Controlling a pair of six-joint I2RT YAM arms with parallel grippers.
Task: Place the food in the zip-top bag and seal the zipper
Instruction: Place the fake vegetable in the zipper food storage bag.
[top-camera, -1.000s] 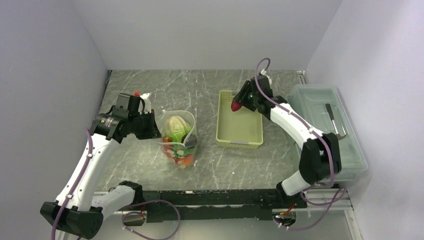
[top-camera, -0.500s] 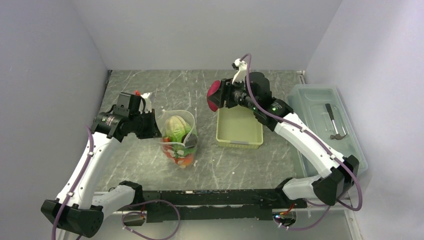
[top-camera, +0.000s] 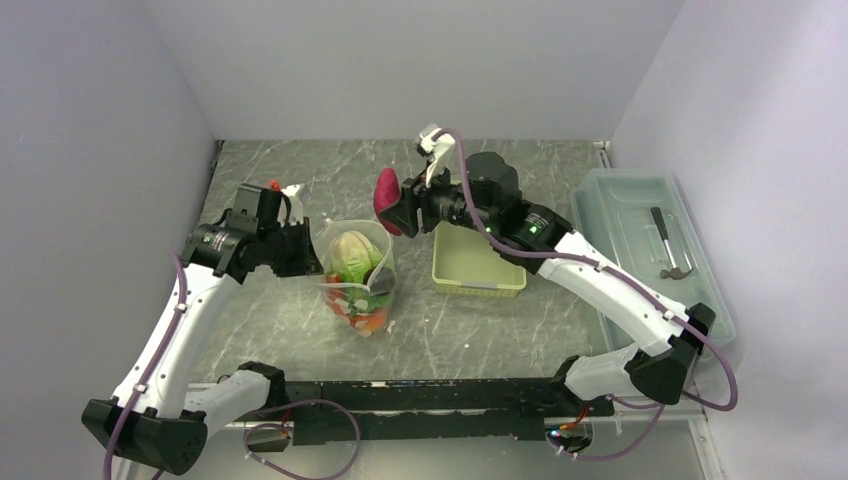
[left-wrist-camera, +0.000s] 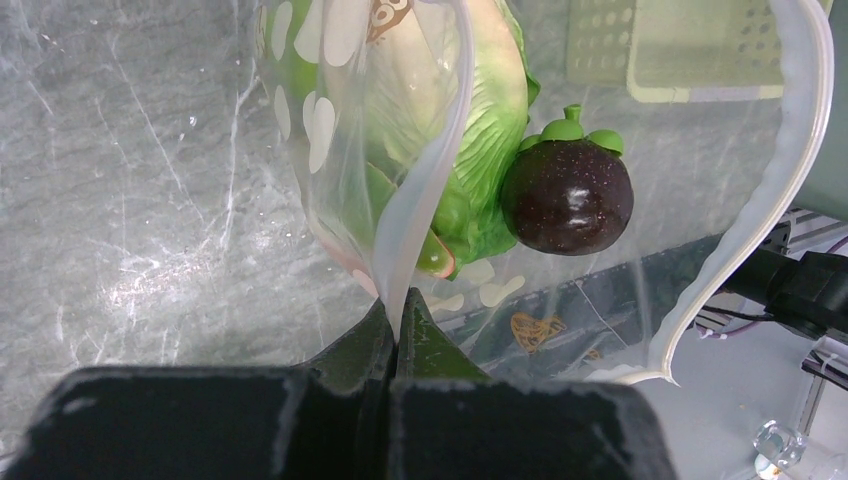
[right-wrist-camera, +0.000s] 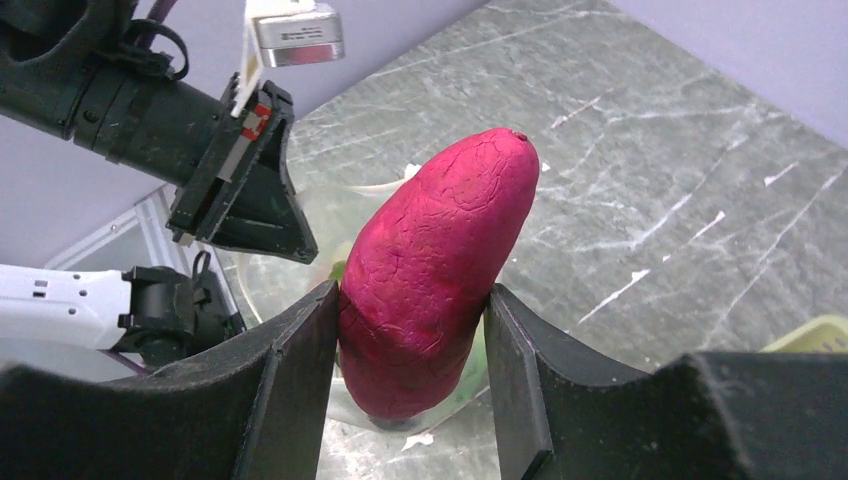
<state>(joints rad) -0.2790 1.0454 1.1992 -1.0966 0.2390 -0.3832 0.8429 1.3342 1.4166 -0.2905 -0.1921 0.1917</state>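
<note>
Top external view: left hand (top-camera: 301, 252) pinched shut on the zip-top bag (left-wrist-camera: 800, 130) rim, propping it open on the bench (top-camera: 300, 170). Right hand (top-camera: 400, 210) clamps a red sweet potato (right-wrist-camera: 430, 270) near the mouth. A loading step, I'd say: next, carry it over the opening and lower it in.

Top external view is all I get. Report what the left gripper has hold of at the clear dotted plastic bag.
Observer: The left gripper is shut on the whitish zipper strip at the mouth of the clear dotted plastic bag.
Operator: Describe what lies beside the green leafy lettuce.
Observer: A dark purple round fruit with a green cap sits inside the bag, right beside the lettuce.
Operator: Confirm the hold of the right gripper.
Observer: Its two fingers clamp the wrinkled magenta tuber-shaped food across its lower half; the narrower end sticks out past the fingertips.
</note>
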